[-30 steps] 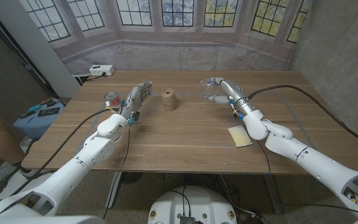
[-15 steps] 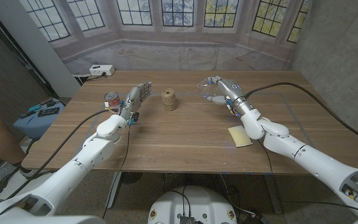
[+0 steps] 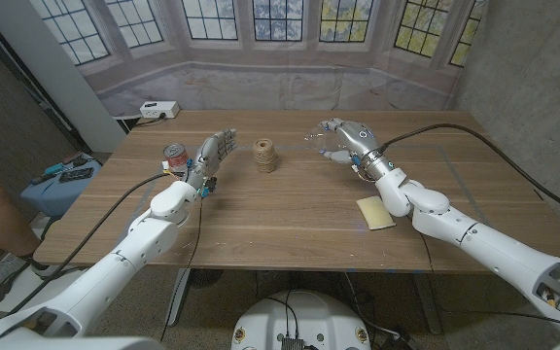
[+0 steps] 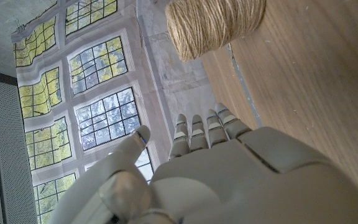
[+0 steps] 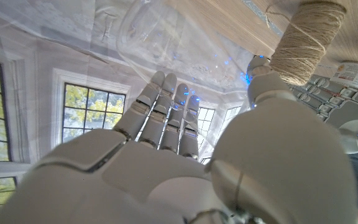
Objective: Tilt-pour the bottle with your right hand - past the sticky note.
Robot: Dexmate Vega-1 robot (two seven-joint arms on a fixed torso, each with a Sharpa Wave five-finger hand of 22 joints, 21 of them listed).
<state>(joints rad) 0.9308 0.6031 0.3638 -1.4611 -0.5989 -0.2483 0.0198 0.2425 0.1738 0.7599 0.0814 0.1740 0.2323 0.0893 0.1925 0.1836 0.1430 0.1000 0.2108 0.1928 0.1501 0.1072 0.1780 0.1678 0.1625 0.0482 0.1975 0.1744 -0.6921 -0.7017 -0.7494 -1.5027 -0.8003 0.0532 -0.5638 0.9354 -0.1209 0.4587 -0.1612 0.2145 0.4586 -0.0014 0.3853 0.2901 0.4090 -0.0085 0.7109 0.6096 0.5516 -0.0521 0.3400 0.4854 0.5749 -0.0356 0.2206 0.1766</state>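
On the wooden table [image 3: 290, 214], nearest the robot, lies one pale yellow square sticky note [image 3: 375, 212], flat, just beside the right forearm. Farther out on the left, the left hand [image 3: 212, 154] stands with its fingers straight and apart, holding nothing; one small can with a red label [image 3: 174, 156] sits just beside it. One spool of tan twine [image 3: 265, 156] stands upright between the two hands, well apart from each. Past the sticky note, the right hand [image 3: 343, 138] grips one clear plastic bottle [image 3: 325, 139], lifted off the table and tilted over toward the twine; the right wrist view shows the fingers [image 5: 160, 106] wrapped against its transparent wall [image 5: 166, 37]. At the far left corner sits one white power strip [image 3: 158, 110].
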